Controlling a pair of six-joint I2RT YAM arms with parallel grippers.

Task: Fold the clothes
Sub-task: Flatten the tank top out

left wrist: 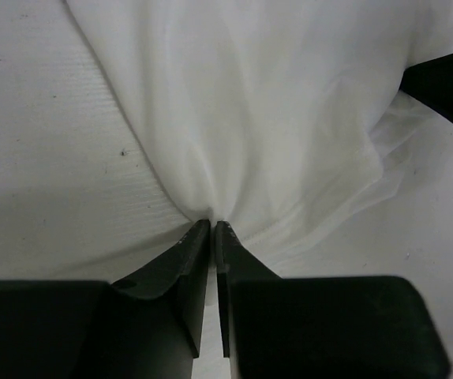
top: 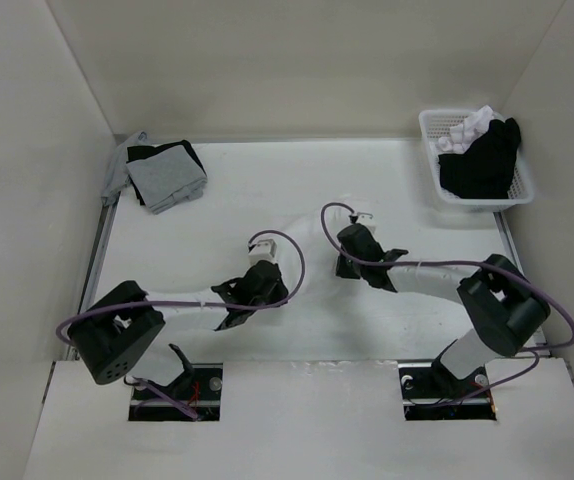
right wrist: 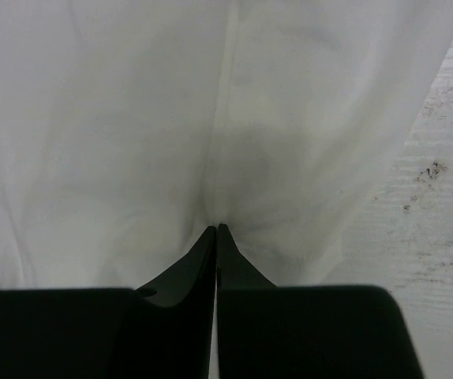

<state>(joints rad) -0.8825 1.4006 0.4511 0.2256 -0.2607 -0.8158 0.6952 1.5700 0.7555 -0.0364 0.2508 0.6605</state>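
Left gripper [left wrist: 212,227] has its jaws closed on a pinched-up tuck of the white garment [left wrist: 274,110], and the thin fabric puckers into folds that fan away from the tips. Right gripper [right wrist: 217,229] grips likewise, with its jaws drawn tight on a fold of the same cloth, and a soft vertical crease runs up from the tips. The garment lies around the middle of the table [top: 167,260], bunched between the two grippers and hard to tell from the white surface from above. At the table's far left corner sits a pile of grey and black garments [top: 162,175]. At its far right corner a white basket [top: 429,150] holds a black garment [top: 482,160] with a crumpled white one beside it.
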